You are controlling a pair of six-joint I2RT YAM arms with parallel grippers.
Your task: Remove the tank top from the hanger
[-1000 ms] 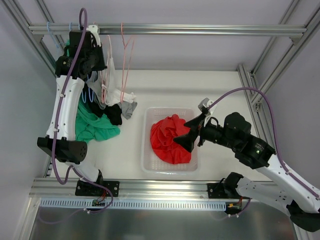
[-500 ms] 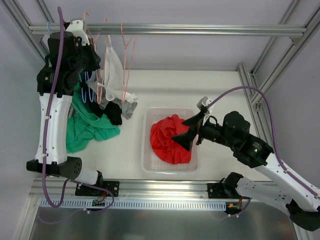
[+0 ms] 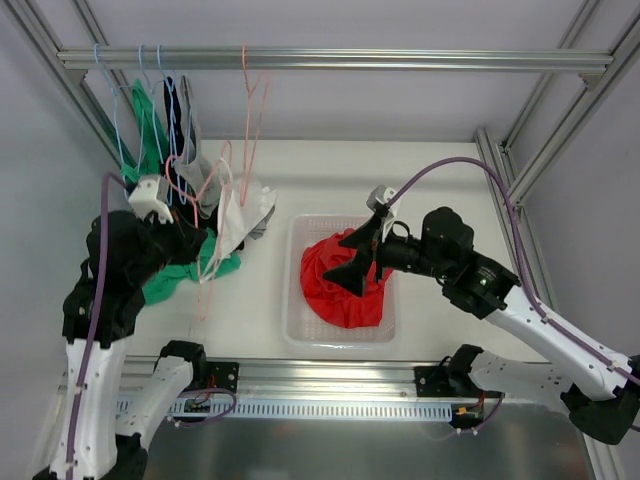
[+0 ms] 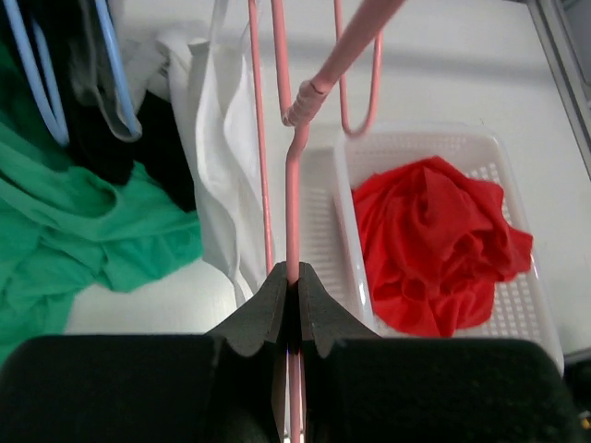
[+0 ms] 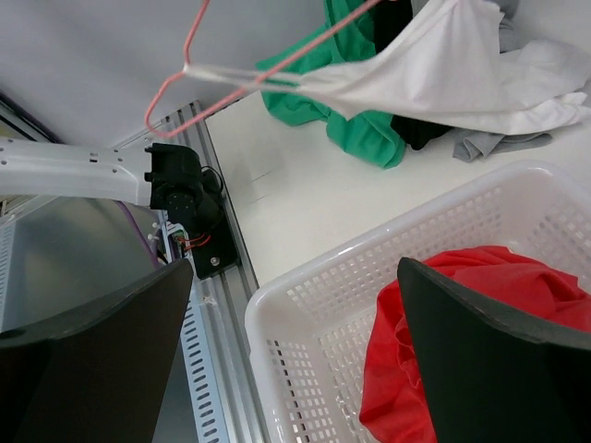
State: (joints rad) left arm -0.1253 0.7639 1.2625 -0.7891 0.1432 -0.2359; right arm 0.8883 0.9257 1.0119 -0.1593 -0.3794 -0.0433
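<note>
With the left gripper (image 4: 288, 281) clamped on the pink hanger (image 4: 293, 212) at centre-left of the overhead view, the white tank top (image 4: 217, 175) seemingly draped on it, the wide-open right gripper (image 3: 348, 260) above the basket (image 3: 292, 300) must next reach over and grasp the fabric.

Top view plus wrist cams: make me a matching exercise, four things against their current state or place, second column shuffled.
Things:
1. red shirt
2. white tank top
3. pink hanger
4. right tool

States:
a. open, above the basket
b. pinched in the left tool
c. lying in the basket
d. draped on the pink hanger

Pairs: 1-c, 2-d, 3-b, 4-a
</note>
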